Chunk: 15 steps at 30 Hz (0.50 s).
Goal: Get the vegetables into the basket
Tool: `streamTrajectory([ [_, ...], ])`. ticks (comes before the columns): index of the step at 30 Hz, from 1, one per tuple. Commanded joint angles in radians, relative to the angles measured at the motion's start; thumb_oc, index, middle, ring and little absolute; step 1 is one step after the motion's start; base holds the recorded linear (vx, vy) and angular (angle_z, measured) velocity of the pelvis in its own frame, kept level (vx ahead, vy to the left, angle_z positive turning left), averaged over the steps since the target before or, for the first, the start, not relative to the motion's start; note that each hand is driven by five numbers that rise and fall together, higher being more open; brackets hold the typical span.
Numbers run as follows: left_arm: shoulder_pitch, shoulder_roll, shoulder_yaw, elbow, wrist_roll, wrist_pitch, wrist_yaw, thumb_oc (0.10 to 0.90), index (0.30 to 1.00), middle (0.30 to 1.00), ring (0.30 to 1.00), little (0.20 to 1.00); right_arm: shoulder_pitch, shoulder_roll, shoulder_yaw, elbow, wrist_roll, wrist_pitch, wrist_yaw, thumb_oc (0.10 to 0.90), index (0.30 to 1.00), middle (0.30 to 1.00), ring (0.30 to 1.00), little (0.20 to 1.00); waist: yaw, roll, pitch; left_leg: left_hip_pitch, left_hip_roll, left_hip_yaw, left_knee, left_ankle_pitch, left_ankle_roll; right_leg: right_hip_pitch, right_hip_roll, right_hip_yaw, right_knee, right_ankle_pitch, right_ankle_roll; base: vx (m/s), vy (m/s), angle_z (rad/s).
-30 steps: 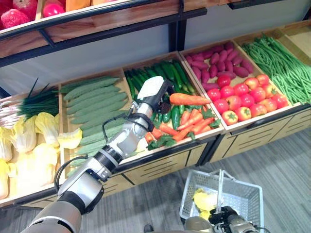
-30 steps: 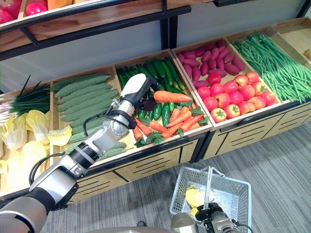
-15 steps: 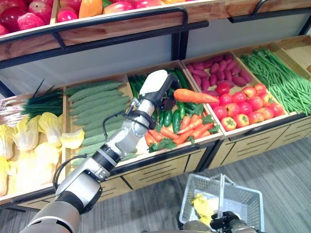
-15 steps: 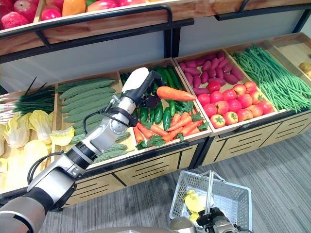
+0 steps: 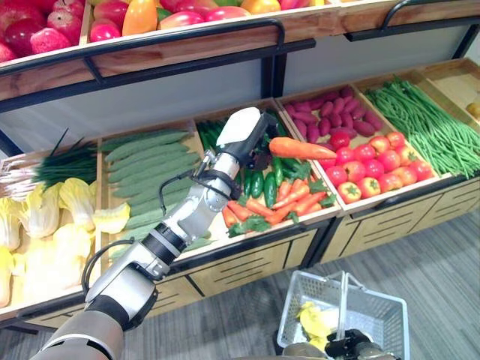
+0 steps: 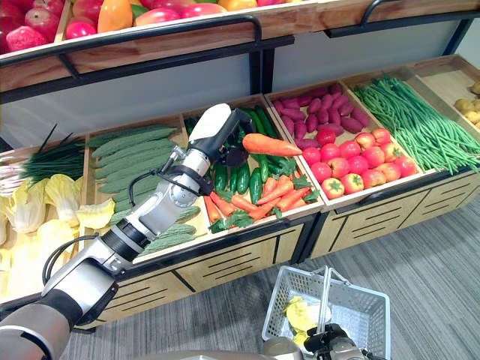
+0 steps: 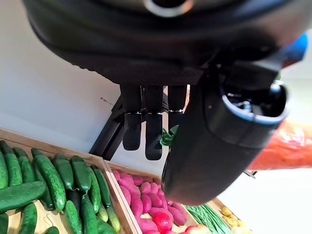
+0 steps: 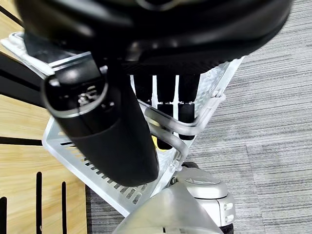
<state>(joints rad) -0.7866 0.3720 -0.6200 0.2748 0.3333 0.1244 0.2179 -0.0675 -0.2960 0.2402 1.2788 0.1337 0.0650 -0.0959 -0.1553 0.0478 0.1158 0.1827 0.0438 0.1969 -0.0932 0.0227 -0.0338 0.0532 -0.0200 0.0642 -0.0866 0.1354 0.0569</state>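
Left hand (image 5: 241, 133): raised above the crate of cucumbers and carrots (image 5: 281, 201), fingers and thumb curled round the leafy end of one carrot (image 5: 301, 148). The carrot is held level in the air, its tip pointed away from the hand toward the tomatoes (image 5: 375, 159), clear of the produce beneath it.

Right hand (image 8: 146, 97): fingers are hooked round the paired wire handles of the basket (image 5: 379, 309), which is carried low over the grey floor (image 5: 442, 255), below and in front of the left hand. A yellow-green leafy vegetable (image 5: 316, 318) is seen inside the basket.

Display, beyond the left hand: purple sweet potatoes (image 5: 330, 120) behind the tomatoes, long green beans (image 5: 427, 124) further to the right. On its other side: bitter gourds (image 5: 150, 161), cabbages (image 5: 45, 225), chives (image 5: 60, 161). Red and orange fruit (image 5: 112, 15) is stocked on the shelf above.
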Motion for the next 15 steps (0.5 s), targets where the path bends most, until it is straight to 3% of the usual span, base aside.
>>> streamTrajectory([
  [1,-0.145,-0.011,0.069,0.011,0.001,-0.061,0.042,0.400,0.300,0.300,0.300,0.300,0.016,-0.031,0.007,0.037,0.011,0.002,-0.016,0.400,0.300,0.300,0.300,0.300,-0.015,-0.041,-0.061,-0.011,-0.040,0.000,0.006,-0.066,0.018,0.026,-0.019,0.026,-0.001,-0.043,0.063,-0.02,0.064,-0.14],
  [9,-0.162,-0.050,0.047,0.028,-0.020,-0.066,0.038,0.400,0.300,0.300,0.300,0.300,0.010,-0.057,-0.044,0.015,0.054,-0.005,-0.035,0.400,0.300,0.300,0.300,0.300,-0.062,-0.042,-0.035,-0.037,-0.069,0.059,0.062,-0.097,0.043,-0.022,-0.041,0.101,0.029,-0.022,0.089,-0.04,0.076,-0.24],
  [13,-0.179,-0.076,0.027,0.031,-0.035,-0.075,0.040,0.400,0.300,0.300,0.300,0.300,-0.011,-0.092,-0.084,0.000,0.088,-0.014,-0.062,0.400,0.300,0.300,0.300,0.300,-0.119,-0.053,0.006,-0.097,-0.084,0.128,0.163,-0.154,0.065,-0.122,-0.042,0.195,0.099,-0.007,0.123,-0.10,0.098,-0.48],
  [15,-0.177,-0.075,0.022,0.031,-0.037,-0.080,0.040,0.400,0.300,0.300,0.300,0.300,-0.019,-0.092,-0.078,-0.002,0.087,-0.015,-0.064,0.400,0.300,0.300,0.300,0.300,-0.118,-0.058,0.014,-0.117,-0.082,0.158,0.186,-0.162,0.065,-0.150,-0.037,0.226,0.101,0.011,0.135,-0.11,0.031,-0.76],
])
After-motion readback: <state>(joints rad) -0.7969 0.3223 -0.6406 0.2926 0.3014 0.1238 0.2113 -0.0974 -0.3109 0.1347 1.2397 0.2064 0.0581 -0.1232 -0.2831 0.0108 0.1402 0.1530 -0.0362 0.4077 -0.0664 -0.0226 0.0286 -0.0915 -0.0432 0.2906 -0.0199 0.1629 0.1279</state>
